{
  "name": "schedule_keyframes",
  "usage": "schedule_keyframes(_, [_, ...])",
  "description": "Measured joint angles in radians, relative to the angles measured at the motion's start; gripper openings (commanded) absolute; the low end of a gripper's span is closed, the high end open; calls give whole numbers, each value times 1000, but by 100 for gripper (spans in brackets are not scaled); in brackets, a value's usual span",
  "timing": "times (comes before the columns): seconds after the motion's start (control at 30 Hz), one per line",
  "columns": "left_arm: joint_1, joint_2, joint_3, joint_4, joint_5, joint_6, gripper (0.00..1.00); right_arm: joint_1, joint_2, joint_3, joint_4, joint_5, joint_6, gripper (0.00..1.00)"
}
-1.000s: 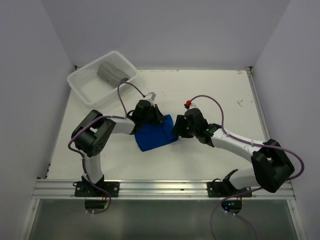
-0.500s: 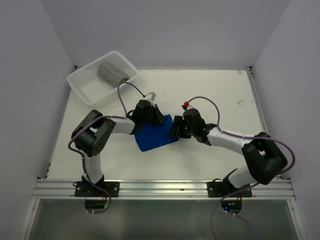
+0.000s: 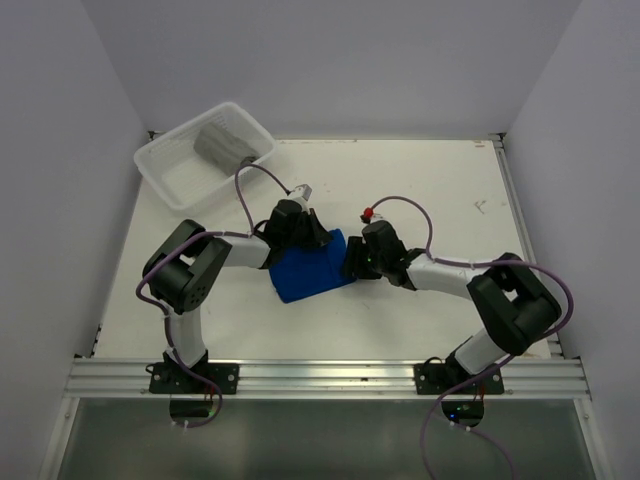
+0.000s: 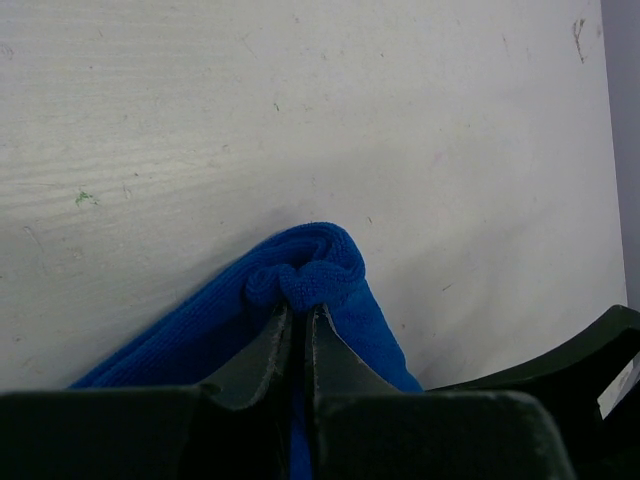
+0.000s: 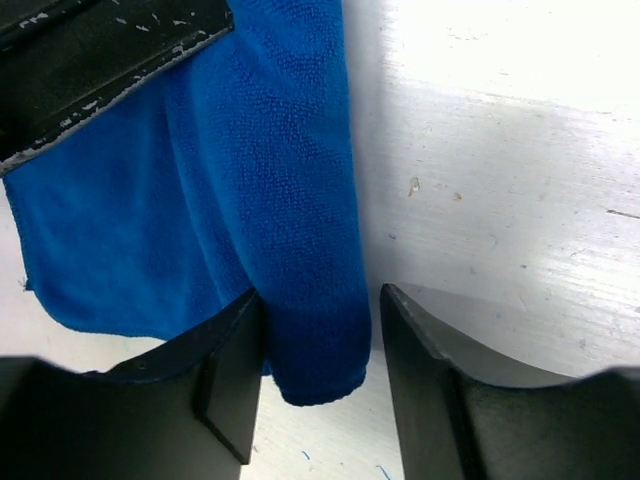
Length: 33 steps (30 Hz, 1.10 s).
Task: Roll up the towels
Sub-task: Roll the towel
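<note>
Pinching one corner, straddling one edge: blue towel at mid-desk

Around the work stands little. A translucent white ribbed basket (image 3: 158, 170) sits at the far left corner of the desk (image 3: 450, 190), and the grey towel (image 3: 222, 143) lies bundled inside it at its far end, well apart from both arms. Purple cables (image 3: 250, 180) loop above each wrist. Nothing lies between the arms and the cloth; the two wrists themselves crowd each other, and a black part of the left one fills the upper left of the right wrist view.

The blue towel (image 3: 310, 270) lies on the middle of the desk, between the two wrists, partly covered by them.

The left arm (image 3: 185, 270) bends at its elbow near the left edge, and its forearm runs rightward, low over the desk, to the towel's far corner. The left fingers (image 4: 285, 335) are pressed together on a bunched fold of the blue cloth there, which puckers just beyond the tips.

The right arm (image 3: 510, 305) folds sharply at its elbow on the right, forearm reaching leftward, close to the desk. The right fingers (image 5: 238, 350) stand moderately apart, one on each side of the towel's thick right edge; the left finger touches the cloth, the other stands clear on bare desk.
</note>
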Motion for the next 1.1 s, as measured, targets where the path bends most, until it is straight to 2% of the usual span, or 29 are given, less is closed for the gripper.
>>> schedule_keyframes(0.13, [0,0,0,0,0,0,0,0,0,-27,58,-28,-7,33])
schedule_keyframes(0.17, [0,0,0,0,0,0,0,0,0,-34,72,-32,-11,24])
schedule_keyframes(0.23, [0,0,0,-2,0,-1,0,0,0,-45,98,-40,-18,18])
schedule_keyframes(0.3, [0,-2,1,-6,0,-1,5,2,0,-52,112,-40,-31,6])
schedule_keyframes(0.37, [0,-3,5,-16,-3,-2,11,9,0,-53,116,-32,-48,0])
schedule_keyframes(0.43, [0,-4,14,-34,-6,-2,17,25,0,-52,118,-16,-64,0])
schedule_keyframes(0.47, [0,-5,19,-45,-7,-3,25,37,0,-51,117,2,-73,0])
schedule_keyframes(0.57, [0,-13,35,-92,-13,-6,36,80,-1,-40,105,76,-98,0])
schedule_keyframes(0.67, [5,-21,69,-171,-18,-10,42,136,-1,-17,71,171,-118,0])
schedule_keyframes(0.93, [19,-45,191,-409,-40,-11,48,188,-1,12,-9,339,-116,0])
schedule_keyframes(1.1, [24,-90,207,-487,-43,-25,53,198,-1,32,-62,400,-108,0])
